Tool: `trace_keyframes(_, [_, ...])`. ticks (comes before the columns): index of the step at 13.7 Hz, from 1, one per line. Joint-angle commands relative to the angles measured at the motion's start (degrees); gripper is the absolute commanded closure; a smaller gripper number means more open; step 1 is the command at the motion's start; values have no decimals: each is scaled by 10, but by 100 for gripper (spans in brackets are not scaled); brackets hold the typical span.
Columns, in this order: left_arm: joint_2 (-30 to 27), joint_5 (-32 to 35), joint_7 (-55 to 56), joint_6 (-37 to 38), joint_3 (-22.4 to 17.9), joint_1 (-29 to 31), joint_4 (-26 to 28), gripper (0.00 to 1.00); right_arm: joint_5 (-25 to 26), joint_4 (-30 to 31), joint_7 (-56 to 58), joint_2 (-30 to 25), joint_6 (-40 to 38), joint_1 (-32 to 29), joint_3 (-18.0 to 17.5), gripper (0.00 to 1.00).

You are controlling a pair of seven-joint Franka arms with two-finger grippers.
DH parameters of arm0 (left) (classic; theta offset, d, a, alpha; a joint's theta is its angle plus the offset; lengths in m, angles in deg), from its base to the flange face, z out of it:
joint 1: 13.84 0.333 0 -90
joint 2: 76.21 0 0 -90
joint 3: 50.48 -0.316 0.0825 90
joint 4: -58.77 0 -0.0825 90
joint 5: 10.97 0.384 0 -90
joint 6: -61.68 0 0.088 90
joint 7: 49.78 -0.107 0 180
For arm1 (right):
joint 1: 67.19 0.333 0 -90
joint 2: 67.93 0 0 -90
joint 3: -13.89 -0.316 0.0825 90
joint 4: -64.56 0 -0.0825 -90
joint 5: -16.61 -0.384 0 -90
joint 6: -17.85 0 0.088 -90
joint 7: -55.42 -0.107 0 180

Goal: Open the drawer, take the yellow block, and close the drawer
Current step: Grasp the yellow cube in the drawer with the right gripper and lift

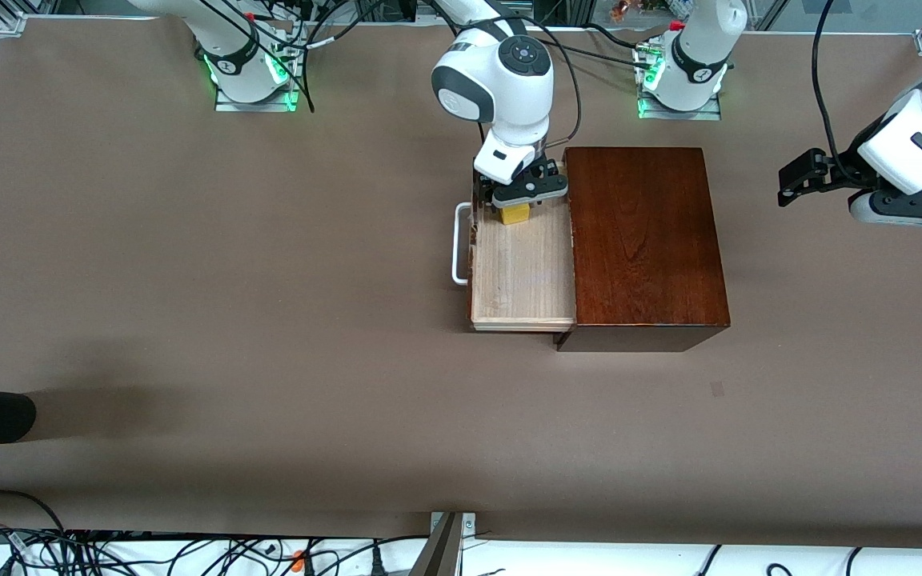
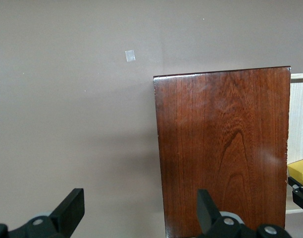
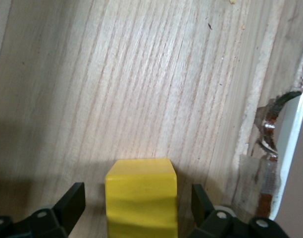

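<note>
Front view, centre of frame: the drawer [image 1: 521, 272] stands pulled out of the wooden box [image 1: 641, 240], a pale tray of straight-grained light wood with a white U-shaped bar handle [image 1: 458, 244] on its dark front. The box is a glossy reddish-brown slab with flat top and square edges. The table [image 1: 189, 320] is covered in matt brown sheet.

Upper part of the drawer in the front view: the yellow block [image 1: 515, 213], a small plain cube, sits on the tray floor, the drawer's only visible content. The right gripper [image 1: 521, 200] is lowered into the drawer over it. In the right wrist view the block [image 3: 141, 198] lies between the two black fingers [image 3: 72, 201], with a gap on each side; the fingers are spread and not touching it.

Right edge of the front view: the left gripper [image 1: 799, 180] waits above the bare table near the box, fingers [image 2: 72, 208] apart, holding nothing.
</note>
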Motion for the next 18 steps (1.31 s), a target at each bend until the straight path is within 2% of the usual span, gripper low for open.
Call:
trace_keyframes(1, [-7, -10, -6, 8, -4, -3, -3, 0, 6, -14, -11, 8, -1, 9, 7, 63])
trace_keyframes(2, [-7, -10, -7, 8, -5, -3, -3, 0, 5, -15, -10, 8, -2, 8, 7, 74])
trace_keyframes(3, [-6, -10, -7, 8, -5, -2, -3, 0, 4, -15, -9, 6, -2, 8, 7, 81])
trace_keyframes(4, [-6, -10, -9, 8, -5, -2, -6, 0, 4, -16, -6, 2, -7, 7, 7, 83])
trace_keyframes(6, [-6, -10, -12, 8, -5, -2, -6, 0, 0, -16, -3, -15, -20, 4, 7, 84])
trace_keyframes(8, [-6, -10, -13, 7, -5, -2, -7, 0, -26, -18, -1, -44, -59, -8, 10, 84])
trace_keyframes(12, [-6, -9, -13, 7, -4, -2, -7, 0, -55, -17, 7, -129, -145, -70, 10, 84])
trace_keyframes(15, [-6, -6, -8, 7, -4, -7, -7, 0, -77, -17, 101, -158, -211, -133, 14, 84])
trace_keyframes(17, [-3, -9, -10, 11, -3, -9, -14, 0, -90, -16, 158, -165, -235, -164, 35, 84])
trace_keyframes(18, [-1, -10, -12, 16, 5, -9, -13, 0, -95, -15, 178, -166, -242, -167, 62, 84])
